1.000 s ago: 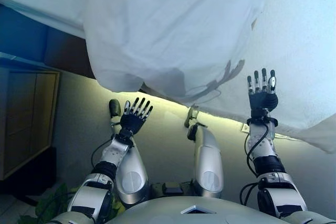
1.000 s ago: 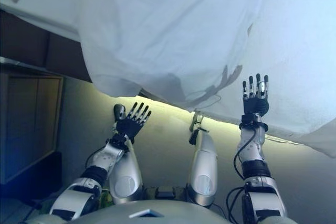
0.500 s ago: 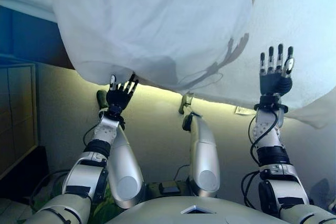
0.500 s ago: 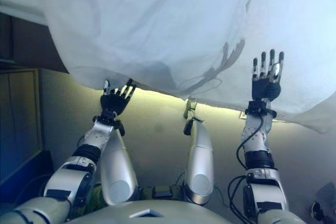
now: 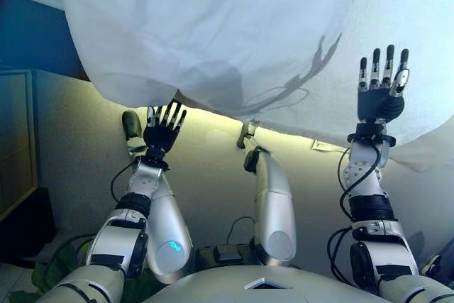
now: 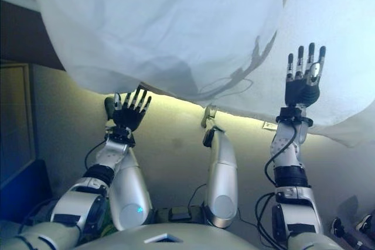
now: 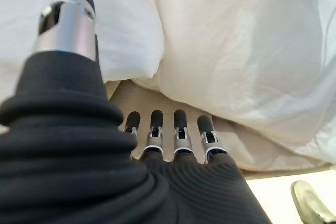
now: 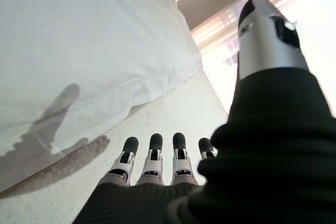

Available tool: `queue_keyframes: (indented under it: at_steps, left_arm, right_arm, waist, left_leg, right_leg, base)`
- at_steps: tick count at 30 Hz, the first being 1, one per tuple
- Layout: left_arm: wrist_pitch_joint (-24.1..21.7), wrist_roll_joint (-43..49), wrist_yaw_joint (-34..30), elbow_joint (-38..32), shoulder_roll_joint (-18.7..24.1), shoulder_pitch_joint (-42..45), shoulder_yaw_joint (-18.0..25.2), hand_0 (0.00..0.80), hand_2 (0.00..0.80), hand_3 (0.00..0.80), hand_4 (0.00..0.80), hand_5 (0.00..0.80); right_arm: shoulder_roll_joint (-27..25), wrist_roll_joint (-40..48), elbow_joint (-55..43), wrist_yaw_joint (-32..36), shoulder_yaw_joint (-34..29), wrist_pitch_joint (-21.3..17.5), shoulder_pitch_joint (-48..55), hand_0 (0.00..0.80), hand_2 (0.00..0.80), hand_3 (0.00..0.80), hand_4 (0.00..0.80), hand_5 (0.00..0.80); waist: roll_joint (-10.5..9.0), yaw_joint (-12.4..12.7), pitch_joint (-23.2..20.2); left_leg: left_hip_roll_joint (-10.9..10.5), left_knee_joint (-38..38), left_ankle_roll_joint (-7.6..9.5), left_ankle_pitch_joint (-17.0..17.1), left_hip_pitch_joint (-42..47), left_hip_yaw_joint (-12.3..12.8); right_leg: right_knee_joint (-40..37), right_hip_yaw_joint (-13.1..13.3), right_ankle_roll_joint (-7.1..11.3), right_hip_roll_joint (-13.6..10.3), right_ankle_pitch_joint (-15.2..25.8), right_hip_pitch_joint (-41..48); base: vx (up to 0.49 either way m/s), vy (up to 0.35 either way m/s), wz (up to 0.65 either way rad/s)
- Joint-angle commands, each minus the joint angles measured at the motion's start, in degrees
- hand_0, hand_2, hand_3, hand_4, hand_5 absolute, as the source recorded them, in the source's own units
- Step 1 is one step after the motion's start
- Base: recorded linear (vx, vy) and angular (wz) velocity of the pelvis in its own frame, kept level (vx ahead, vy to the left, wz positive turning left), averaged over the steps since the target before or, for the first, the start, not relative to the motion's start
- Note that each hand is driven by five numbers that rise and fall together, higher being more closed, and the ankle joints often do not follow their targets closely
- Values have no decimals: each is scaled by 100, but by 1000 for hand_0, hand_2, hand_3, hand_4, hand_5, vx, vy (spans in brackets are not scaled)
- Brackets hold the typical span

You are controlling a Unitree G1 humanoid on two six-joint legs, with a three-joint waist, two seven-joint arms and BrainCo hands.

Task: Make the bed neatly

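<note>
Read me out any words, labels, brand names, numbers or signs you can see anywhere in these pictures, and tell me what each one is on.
No readable text in any view.
White duvet: plain, no print or label showing.
Small pale tag on the bed's side below the duvet's edge: too small to read.
Left robot hand and right robot hand: no markings to read.

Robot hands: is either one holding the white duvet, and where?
Nothing is held. The left hand and right hand have straight fingers near the white duvet.
</note>
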Motion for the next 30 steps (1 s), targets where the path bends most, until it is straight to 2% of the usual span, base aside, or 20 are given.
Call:
queue_keyframes:
  at_steps: [1,10,14,15,16,22,30]
  left_arm:
    - [-77,-245,-129,-21,113,86,50,0,0,0,0,0]
    - [-326,-514,92,-87,211,-481,-67,0,0,0,0,0]
    - [-400,-665,-61,-88,242,-689,-60,0,0,0,0,0]
    - [-424,-713,-80,-132,263,-730,-66,499,499,499,499,499]
    - [-446,-741,-139,-180,284,-760,-60,800,800,800,800,800]
    - [-583,-910,-35,-470,331,-858,-171,800,800,800,800,800]
    - [-683,-876,98,-457,268,-803,-85,800,800,800,800,800]
  right_arm:
    - [-450,356,-171,157,-462,-483,191,0,0,0,0,0]
    - [-594,595,37,467,-585,-491,67,0,0,0,0,0]
    - [-612,477,5,439,-602,-474,-20,0,0,0,0,0]
    - [-623,469,9,447,-612,-458,-35,0,0,0,0,0]
    - [-622,453,6,452,-618,-442,-45,0,0,0,0,0]
    - [-533,357,-94,479,-634,-349,-54,0,0,0,0,0]
    - [-330,134,-452,284,-668,-202,-34,0,0,0,0,0]
  waist:
    - [-120,122,102]
    - [-204,19,102]
    - [-191,-66,102]
    - [-184,-78,102]
    - [-173,-93,102]
    - [-144,-135,102]
    - [-139,-173,102]
  left_leg:
    - [-3,-253,452,662,-389,-198]
    - [18,-327,456,701,-374,-115]
    - [22,-405,449,728,-317,-53]
    - [31,-426,442,732,-297,-40]
    - [41,-440,437,733,-276,-23]
    - [67,-541,420,723,-130,37]
    - [123,-657,400,727,27,105]
  right_leg:
    - [231,187,362,-538,-28,-78]
    - [37,113,339,-477,82,-19]
    - [-56,156,326,-428,95,5]
    - [-78,156,325,-425,95,20]
    - [-89,159,323,-418,94,33]
    - [-233,130,299,-383,126,170]
    - [-367,90,282,-334,95,337]
  base:
    - [0,0,0]
    - [-5,2,1]
    - [-17,51,-2]
    - [-14,59,-3]
    - [-11,43,-2]
    - [-3,7,-1]
    - [-11,12,-6]
